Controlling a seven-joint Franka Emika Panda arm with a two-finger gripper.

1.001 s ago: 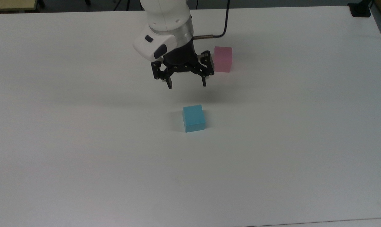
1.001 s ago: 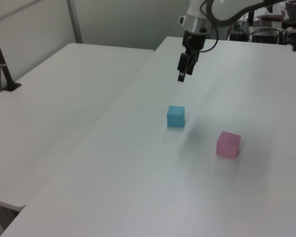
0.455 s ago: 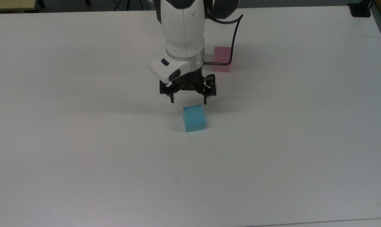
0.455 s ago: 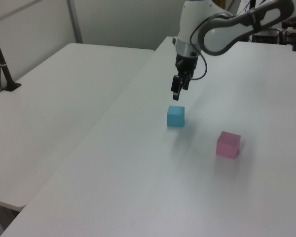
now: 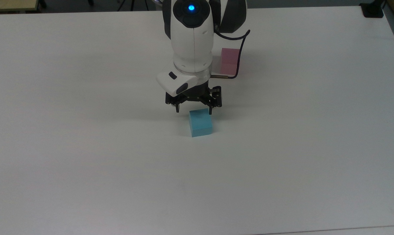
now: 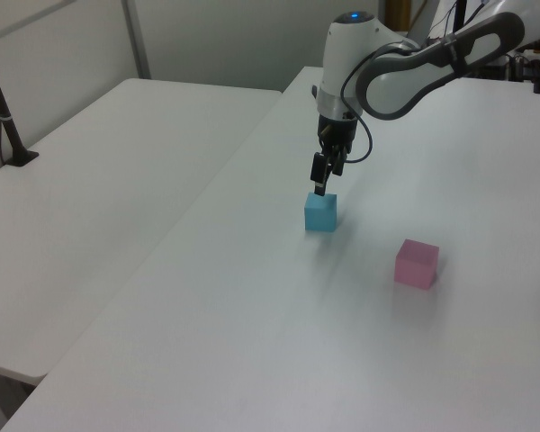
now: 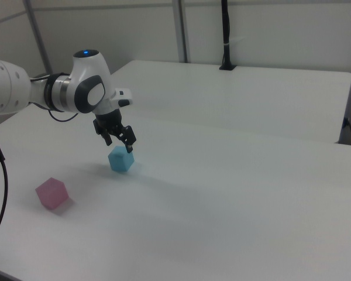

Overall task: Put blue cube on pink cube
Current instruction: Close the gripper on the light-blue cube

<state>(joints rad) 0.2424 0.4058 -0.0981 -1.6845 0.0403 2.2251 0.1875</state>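
Observation:
The light blue cube (image 5: 200, 122) (image 6: 320, 212) (image 7: 120, 159) rests on the white table (image 5: 86, 147) near its middle. My gripper (image 5: 194, 111) (image 6: 319, 186) (image 7: 119, 144) hangs open just above the cube's top, its two black fingers spread wider than the cube and nothing between them. The pink cube (image 5: 230, 60) (image 6: 417, 263) (image 7: 51, 193) sits apart on the table, partly behind the arm and its cable in the top view, to the right of the blue cube in the left view.
A black cable (image 5: 239, 55) loops from the wrist in front of the pink cube. A second white table (image 6: 99, 198) adjoins on the left view's left, with a black post (image 6: 4, 117) on it. A black base (image 5: 373, 9) stands at the top view's far right corner.
The arm has come forward and down from near the pink cube to just over the blue cube. The fingers stay spread. Neither cube has moved.

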